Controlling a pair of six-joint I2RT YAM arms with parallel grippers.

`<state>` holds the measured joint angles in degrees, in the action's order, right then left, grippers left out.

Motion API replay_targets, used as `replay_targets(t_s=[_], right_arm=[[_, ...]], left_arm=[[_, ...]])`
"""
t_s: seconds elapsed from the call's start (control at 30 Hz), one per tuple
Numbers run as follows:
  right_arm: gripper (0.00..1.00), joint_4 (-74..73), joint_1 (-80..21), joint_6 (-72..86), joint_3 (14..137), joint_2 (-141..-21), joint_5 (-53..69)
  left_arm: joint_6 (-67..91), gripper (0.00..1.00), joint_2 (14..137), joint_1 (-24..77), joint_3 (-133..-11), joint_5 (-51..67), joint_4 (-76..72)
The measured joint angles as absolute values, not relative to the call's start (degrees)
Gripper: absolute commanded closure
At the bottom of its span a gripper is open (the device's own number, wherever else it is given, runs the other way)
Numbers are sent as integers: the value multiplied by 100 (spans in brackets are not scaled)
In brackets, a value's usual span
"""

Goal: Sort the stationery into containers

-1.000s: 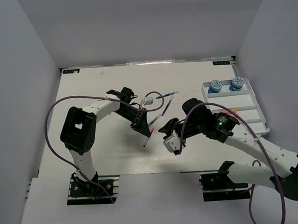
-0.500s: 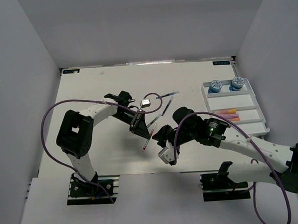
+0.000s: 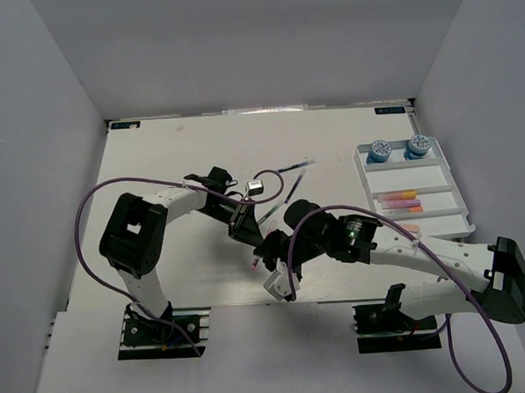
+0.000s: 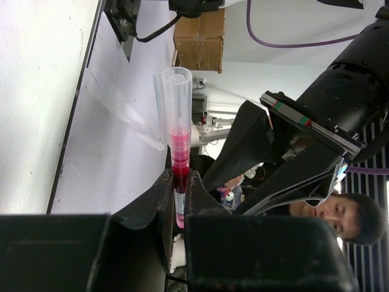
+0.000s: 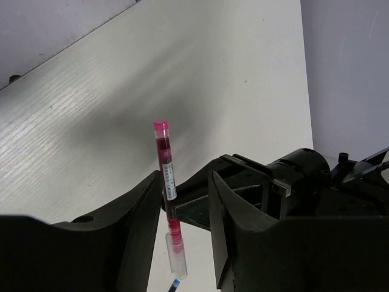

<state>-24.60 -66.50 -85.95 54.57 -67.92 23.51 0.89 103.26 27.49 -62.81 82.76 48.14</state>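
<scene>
1. The left fingers [image 4: 152, 210] are closed on a red pen [image 4: 177, 137]. Its clear cap end sticks out beyond them.
2. The right fingers [image 5: 141, 210] stand open, one on each side of this pen. The pen is close to one finger, but I cannot tell if it touches it.
3. In the top view the two pairs of fingers come together near the middle of the tabletop [image 3: 155, 167]. The red end of the pen points toward the near edge.
4. The white tray [image 3: 461, 208] lies at the right side, well apart from the pen. An orange highlighter [image 3: 394, 195] and a pink highlighter [image 3: 404, 204] lie in its long compartments.
5. Some thin dark pens [image 3: 293, 166] lie on the tabletop beyond the left fingers, near a small grey-white piece [image 3: 255, 185].
</scene>
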Motion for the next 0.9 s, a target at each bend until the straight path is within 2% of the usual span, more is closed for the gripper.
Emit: replay_targets(t_s=[0.6,0.73,0.9], right_arm=[[63,-2403,-6932,-8635,5463,-7140,2196],[67,-2397,-6973,-8711,5459,-7164,2095],[81,-2381,-6984,-8772,5450,-7264,1988]], left_arm=[[1540,100,9885,2749,-5614,8335,3135],[1706,100,9832,2749,-5583,8344,2943],[1806,100,9815,2749,-5553,8346,2805]])
